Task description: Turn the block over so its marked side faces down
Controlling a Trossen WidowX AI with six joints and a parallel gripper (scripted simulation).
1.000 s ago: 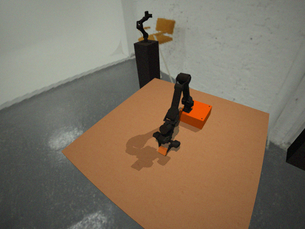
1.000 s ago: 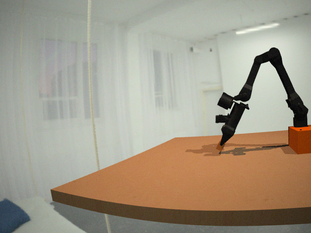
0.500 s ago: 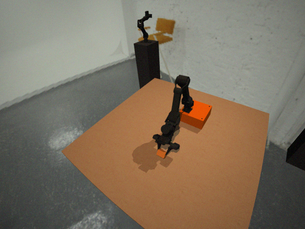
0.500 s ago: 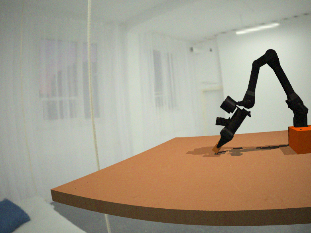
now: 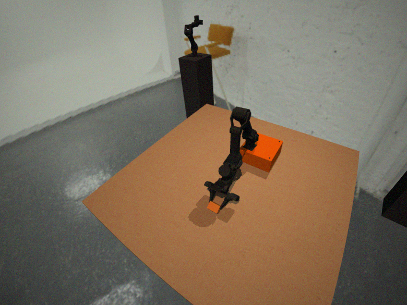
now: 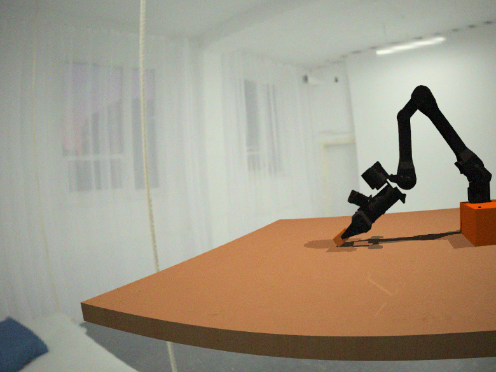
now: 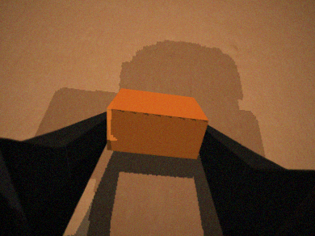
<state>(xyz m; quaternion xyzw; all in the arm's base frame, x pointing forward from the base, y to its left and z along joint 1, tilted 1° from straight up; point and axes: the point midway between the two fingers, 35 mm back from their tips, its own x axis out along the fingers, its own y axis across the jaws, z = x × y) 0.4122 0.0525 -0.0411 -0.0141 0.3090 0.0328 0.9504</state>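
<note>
The gripper [image 5: 219, 206] was clamped on the block [image 5: 213, 206], one finger on each end face, as the wrist view showed [image 7: 155, 125]. The arm [image 6: 407, 140] leaned forward at a slant, holding the block tilted, its low edge at or just above the table [image 6: 256, 289]; contact could not be confirmed. No mark was visible on the exposed faces. Judged step: mid-rotation. The next move likely called for further tipping, then setting down flat and letting go.
</note>
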